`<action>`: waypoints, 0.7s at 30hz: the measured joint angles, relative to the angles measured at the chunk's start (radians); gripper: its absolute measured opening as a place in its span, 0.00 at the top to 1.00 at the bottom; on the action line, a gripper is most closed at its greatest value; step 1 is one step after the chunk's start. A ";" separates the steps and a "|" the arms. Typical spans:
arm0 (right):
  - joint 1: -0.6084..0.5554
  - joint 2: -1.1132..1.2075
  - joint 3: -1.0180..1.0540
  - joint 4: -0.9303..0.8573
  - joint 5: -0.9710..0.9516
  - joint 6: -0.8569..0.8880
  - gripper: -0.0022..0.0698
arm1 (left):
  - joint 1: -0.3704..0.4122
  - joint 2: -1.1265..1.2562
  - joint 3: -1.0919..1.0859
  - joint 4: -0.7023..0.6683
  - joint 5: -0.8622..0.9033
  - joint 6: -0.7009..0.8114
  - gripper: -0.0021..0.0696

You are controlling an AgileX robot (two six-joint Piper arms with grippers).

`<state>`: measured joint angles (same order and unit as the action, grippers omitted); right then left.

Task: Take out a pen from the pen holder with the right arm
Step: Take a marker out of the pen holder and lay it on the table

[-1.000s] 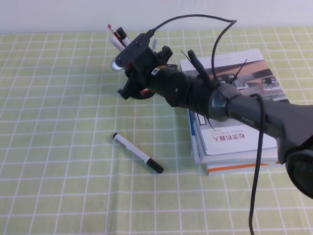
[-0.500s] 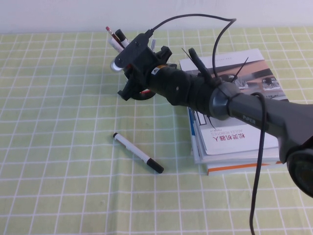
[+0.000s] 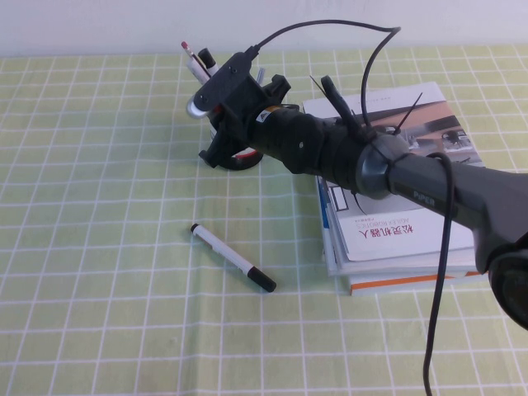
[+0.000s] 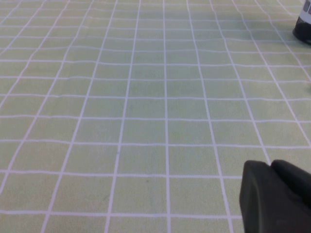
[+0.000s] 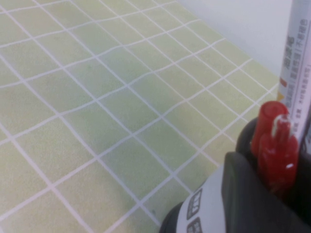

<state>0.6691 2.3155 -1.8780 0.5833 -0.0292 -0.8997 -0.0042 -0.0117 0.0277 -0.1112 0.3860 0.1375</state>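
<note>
At eleven o'clock, the holder (image 3: 245,162) is covered by the right gripper (image 3: 221,148); whether a pen (image 3: 198,66) is clamped cannot be told. One should be drawn straight up. The left gripper (image 4: 274,191) is parked over cloth (image 4: 146,97).

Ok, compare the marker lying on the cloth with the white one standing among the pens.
Lying marker rests flat, standing marker leans upright. Lying marker is alone; standing marker sits beside a red-tipped pen, by the right gripper. Both have white barrels and black caps. Left gripper hovers over cloth elsewhere.
</note>
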 joint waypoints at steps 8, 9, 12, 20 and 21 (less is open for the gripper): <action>0.000 -0.002 0.000 -0.002 0.011 0.000 0.80 | 0.000 -0.001 0.000 0.000 0.000 0.000 0.98; 0.000 -0.002 0.000 -0.002 0.016 0.000 0.80 | 0.000 -0.001 0.000 0.000 0.000 0.000 0.98; 0.000 -0.004 0.000 -0.002 0.029 0.000 0.78 | 0.000 -0.001 0.000 0.000 0.000 0.000 0.98; 0.000 -0.005 0.000 0.000 0.050 0.003 0.76 | 0.000 -0.001 0.000 0.000 0.000 0.000 0.98; 0.000 -0.005 0.000 0.000 0.050 0.003 0.75 | 0.000 -0.001 0.000 0.000 0.000 0.000 0.98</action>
<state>0.6691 2.3109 -1.8780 0.5834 0.0207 -0.8963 -0.0042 -0.0131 0.0277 -0.1112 0.3860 0.1375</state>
